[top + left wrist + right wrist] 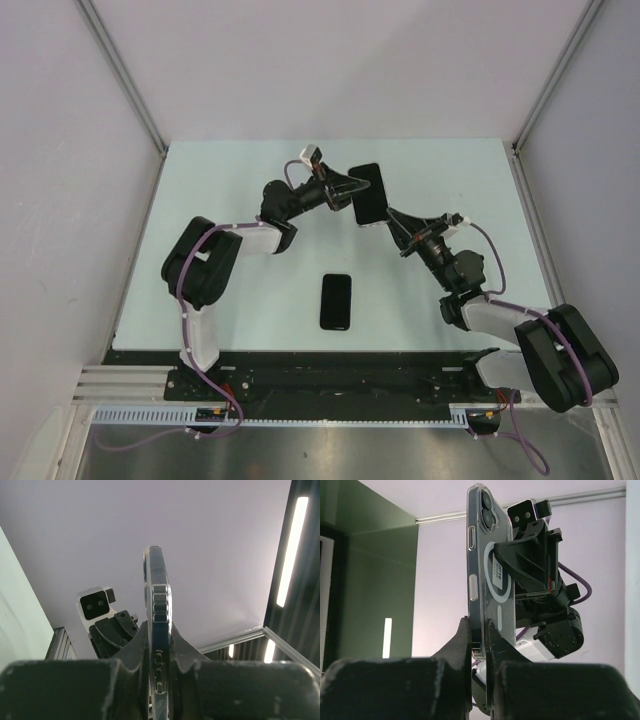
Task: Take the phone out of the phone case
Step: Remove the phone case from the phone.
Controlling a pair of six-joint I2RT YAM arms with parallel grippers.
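Note:
A dark phone in a clear case [368, 193] is held in the air above the far middle of the table, gripped from both sides. My left gripper [352, 190] is shut on its left edge. My right gripper [388, 216] is shut on its lower right corner. In the left wrist view the cased phone [159, 600] stands edge-on between my shut fingers [159, 652]. In the right wrist view the case [490, 565] shows its white ring and camera lenses, with my right gripper [479, 637] clamped on its bottom end. The left gripper [530, 555] is behind it.
A second black phone-shaped slab [336, 301] lies flat on the pale table [230, 200], near the middle and in front of the held phone. Grey walls enclose the left, back and right. A black rail [330, 380] runs along the near edge.

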